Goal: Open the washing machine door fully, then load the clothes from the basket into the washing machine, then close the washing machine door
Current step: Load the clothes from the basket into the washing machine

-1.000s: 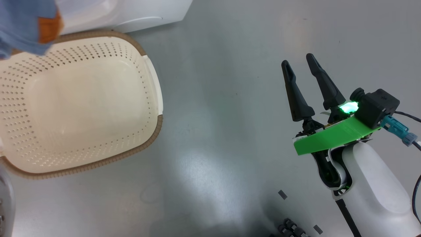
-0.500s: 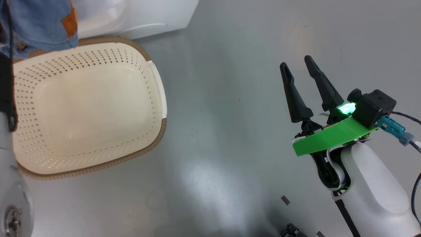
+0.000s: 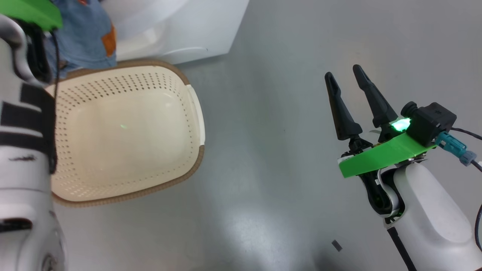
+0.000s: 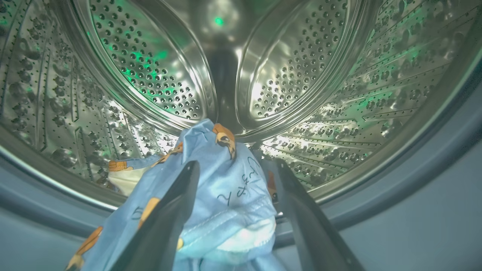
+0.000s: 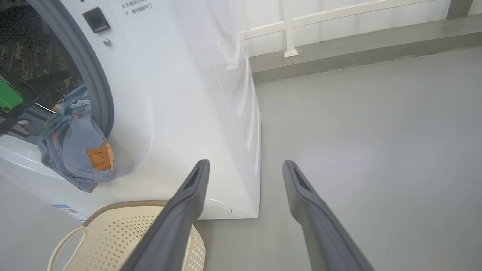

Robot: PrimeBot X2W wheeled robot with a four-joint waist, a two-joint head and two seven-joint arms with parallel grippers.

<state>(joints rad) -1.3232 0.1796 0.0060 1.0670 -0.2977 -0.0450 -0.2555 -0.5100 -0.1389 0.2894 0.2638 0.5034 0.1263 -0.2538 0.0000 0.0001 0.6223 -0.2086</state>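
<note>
- At the mouth of the washing machine (image 5: 180, 94), my left gripper (image 4: 237, 163) points into the shiny steel drum (image 4: 150, 75).
- Its two dark fingers stand wide apart, so I call it open.
- The clothes (image 4: 226, 188) are blue with orange-brown pictures. They sit bunched right between those fingers and lie behind the finger on the left of that view.
- A bit of cream cloth shows under the blue.
- From my right wrist view, the clothes (image 5: 71, 150) hang over the bottom of the grey rubber ring (image 5: 99, 86). Part of them is inside the mouth and part hangs down the white front.
- The basket (image 3: 124, 139) stands on the grey floor (image 3: 263, 131), just in front of the machine and below the hanging clothes. I can see its cream bottom.
- My left arm (image 3: 22, 150) reaches up the left side of the head view, over the left edge of the basket.
- My right gripper (image 3: 342, 71) is well apart from the clothes and the basket, off to the right above the floor.
- Its fingers are spread open too, and they hold nothing.
- In the right wrist view, the basket's rim sits near the bottom of the finger on the left.
</note>
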